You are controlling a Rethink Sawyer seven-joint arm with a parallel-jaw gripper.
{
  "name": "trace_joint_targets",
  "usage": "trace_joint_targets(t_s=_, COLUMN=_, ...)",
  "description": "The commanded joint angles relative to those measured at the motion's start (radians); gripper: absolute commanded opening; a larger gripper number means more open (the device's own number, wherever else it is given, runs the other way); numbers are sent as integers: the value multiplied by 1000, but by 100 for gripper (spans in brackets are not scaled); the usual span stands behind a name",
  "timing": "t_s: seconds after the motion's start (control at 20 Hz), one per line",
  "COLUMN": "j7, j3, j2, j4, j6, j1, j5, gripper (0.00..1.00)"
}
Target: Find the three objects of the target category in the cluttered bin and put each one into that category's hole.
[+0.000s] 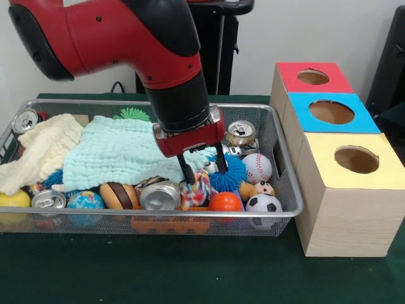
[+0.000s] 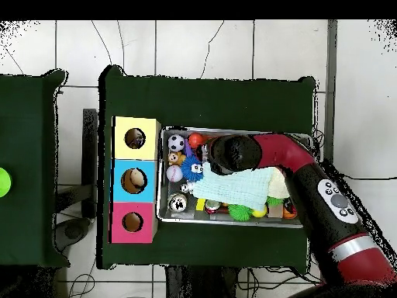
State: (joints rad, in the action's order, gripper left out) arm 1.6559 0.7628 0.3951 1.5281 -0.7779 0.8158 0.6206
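The bin (image 1: pixel 286 190), a wire mesh tray full of clutter, sits on a dark green table cover (image 1: pixel 190 272) just beside a row of three wooden boxes, each with a round hole in its coloured top: a red box (image 1: pixel 313 77), a blue box (image 1: pixel 332 113) and a yellow box (image 1: pixel 354 159). A pale wall stands behind the bin, and the overhead view shows a white tiled floor (image 2: pixel 233 46) around the table.

In the bin I count four cans: one (image 1: pixel 26 120) at the corner farthest from the boxes, two at the front rim (image 1: pixel 49 200) (image 1: pixel 160 196), and one (image 1: pixel 241 133) at the back near the boxes. Two cloths lie over the clutter, a cream cloth (image 1: pixel 44 152) and a mint cloth (image 1: pixel 120 152). Toward the boxes lie a baseball (image 1: pixel 257 168), a soccer ball (image 1: pixel 264 204), an orange ball (image 1: pixel 224 202) and a spiky blue ball (image 1: pixel 229 174).

The gripper (image 1: pixel 199 174) hangs in the bin beside the mint cloth, its fingers spread and holding nothing, just above a multicoloured rope toy (image 1: pixel 197 187).
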Motion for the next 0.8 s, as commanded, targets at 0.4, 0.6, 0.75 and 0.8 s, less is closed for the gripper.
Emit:
trace_joint_targets(t_s=0.4, j7=-404, j3=40, j2=-14, j4=-114, j6=-64, j1=34, j5=73, gripper=100)
trace_joint_targets(t_s=0.6, j7=-382, j3=34, j2=-9, j4=-106, j6=-40, j1=28, j5=72, gripper=100)
trace_joint_targets(t_s=0.75, j7=-380, j3=33, j2=-11, j4=-107, j6=-39, j1=26, j5=71, gripper=100)
trace_joint_targets(t_s=0.8, j7=-379, j3=34, j2=-9, j4=-105, j6=-39, j1=26, j5=70, gripper=100)
